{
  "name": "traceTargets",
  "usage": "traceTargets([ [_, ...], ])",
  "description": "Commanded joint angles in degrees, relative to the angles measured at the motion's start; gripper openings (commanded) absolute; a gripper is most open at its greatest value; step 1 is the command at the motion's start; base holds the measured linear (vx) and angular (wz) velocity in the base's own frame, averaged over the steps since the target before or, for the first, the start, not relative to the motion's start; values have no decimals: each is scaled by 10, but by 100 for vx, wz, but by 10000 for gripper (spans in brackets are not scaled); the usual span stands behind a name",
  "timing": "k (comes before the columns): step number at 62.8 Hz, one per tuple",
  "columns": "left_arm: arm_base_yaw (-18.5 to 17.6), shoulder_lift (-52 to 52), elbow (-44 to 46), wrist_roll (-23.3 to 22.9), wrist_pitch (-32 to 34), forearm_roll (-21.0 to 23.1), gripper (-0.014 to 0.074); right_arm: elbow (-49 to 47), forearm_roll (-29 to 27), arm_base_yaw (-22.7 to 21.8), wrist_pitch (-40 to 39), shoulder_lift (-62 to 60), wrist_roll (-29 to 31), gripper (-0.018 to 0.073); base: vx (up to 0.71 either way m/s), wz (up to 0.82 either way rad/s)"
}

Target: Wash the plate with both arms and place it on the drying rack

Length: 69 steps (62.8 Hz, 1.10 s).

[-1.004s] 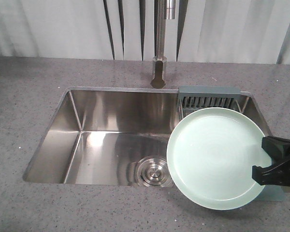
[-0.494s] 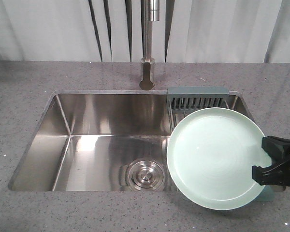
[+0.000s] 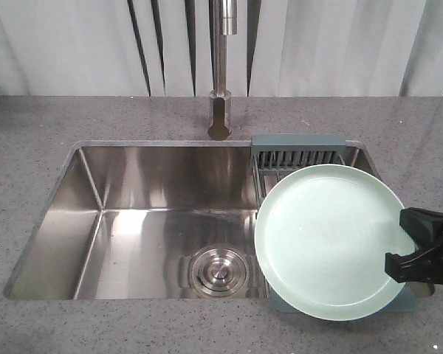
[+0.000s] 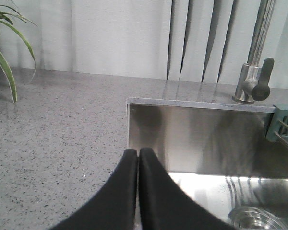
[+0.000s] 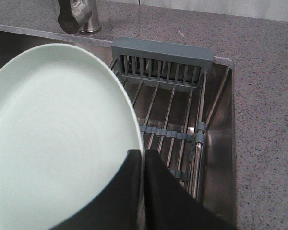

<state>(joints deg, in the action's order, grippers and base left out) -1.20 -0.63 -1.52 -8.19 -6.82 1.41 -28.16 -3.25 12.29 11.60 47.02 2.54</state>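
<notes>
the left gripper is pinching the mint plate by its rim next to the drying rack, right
No, the right gripper holds it: the right wrist view shows its fingers shut on the plate rim next to the drying rack. The left gripper is shut on nothing.

A stainless sink (image 3: pixel 170 173) with a round drain (image 3: pixel 219 271) is set into a grey speckled bench (image 3: pixel 29 147). A steel faucet (image 3: pixel 221 110) is mounted at upper centre. Pale vertical blinds (image 3: pixel 59 44) are hung along the top; plant leaves (image 4: pixel 1 64) are seen upper left.
</notes>
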Motion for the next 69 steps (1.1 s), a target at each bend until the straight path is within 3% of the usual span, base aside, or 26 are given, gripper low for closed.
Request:
traceTargets([
  [1,-1,-9,-9,-5,40,4,-6,-17,2,-2,-44,-6,4,-8,2,-2],
  [69,-1,-9,-9,-5,40,4,-6,-17,2,-2,-44,-6,4,-8,4,-2],
])
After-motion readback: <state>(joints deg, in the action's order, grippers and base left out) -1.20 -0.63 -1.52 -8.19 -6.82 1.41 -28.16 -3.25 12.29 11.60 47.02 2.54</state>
